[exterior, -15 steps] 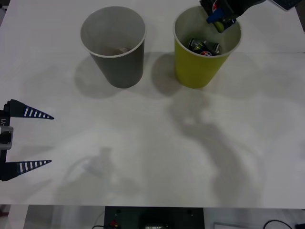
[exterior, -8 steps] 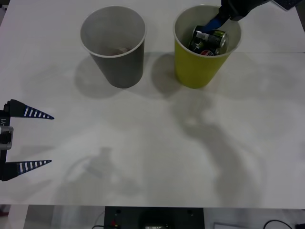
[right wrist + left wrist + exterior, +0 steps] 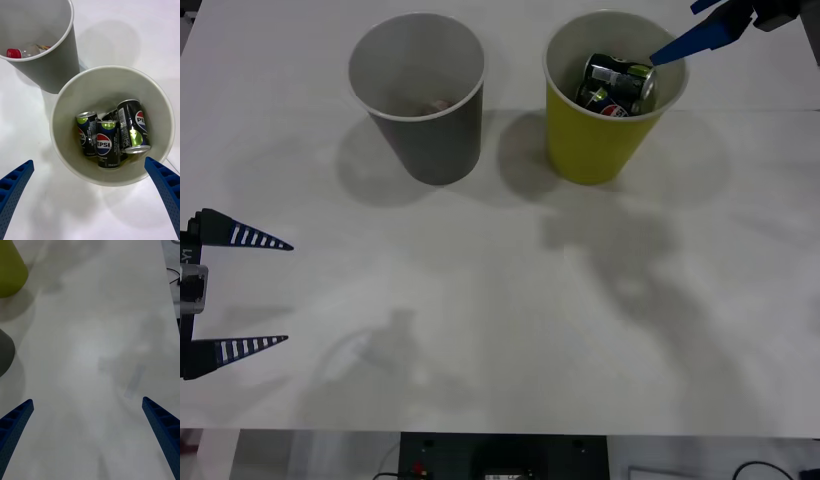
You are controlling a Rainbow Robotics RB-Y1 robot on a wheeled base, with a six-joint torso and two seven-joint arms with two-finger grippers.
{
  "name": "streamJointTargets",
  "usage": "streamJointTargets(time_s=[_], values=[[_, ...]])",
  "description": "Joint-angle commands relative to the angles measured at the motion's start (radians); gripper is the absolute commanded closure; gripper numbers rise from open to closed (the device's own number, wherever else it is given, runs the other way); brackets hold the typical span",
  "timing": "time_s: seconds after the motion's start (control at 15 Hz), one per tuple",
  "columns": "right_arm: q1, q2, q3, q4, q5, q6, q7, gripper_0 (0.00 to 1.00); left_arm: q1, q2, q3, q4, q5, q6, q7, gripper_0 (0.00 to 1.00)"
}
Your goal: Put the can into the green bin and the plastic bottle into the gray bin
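Note:
The can [image 3: 618, 74], dark with a yellow-green patch and a silver end, lies tilted on two other dark cans [image 3: 98, 140] inside the green bin [image 3: 590, 150] at the back right. From above, the can [image 3: 133, 126] leans against the bin's white inner wall [image 3: 108, 86]. My right gripper [image 3: 672, 35] hovers open and empty over the bin's far right rim, its own view placing the right gripper [image 3: 89, 161] above the cans. The gray bin [image 3: 435, 140] stands left of it and holds a clear plastic bottle [image 3: 30, 50] with a red cap. My left gripper [image 3: 288, 292] stays open at the table's left edge.
The two bins stand close together at the back of the white table [image 3: 500, 300]. The table's front edge runs along the bottom of the front view, with dark equipment [image 3: 500, 458] below it. The left wrist view shows bare tabletop [image 3: 97, 352] and cables past its edge.
My right gripper opened and let the can drop into the green bin, then drew up and to the right. The left arm has not moved.

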Motion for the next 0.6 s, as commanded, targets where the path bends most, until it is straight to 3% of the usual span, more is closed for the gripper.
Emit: streamJointTargets(time_s=[0.07,0.6], values=[[0.158,-0.057,-0.143,-0.123,-0.056,-0.007,0.036,0.00,0.000,0.000,0.000,0.000,0.000,0.000,0.000,0.00],[0.529,-0.109,-0.387,-0.272,-0.160,-0.026,0.438,0.00,0.000,0.000,0.000,0.000,0.000,0.000,0.000,0.00]])
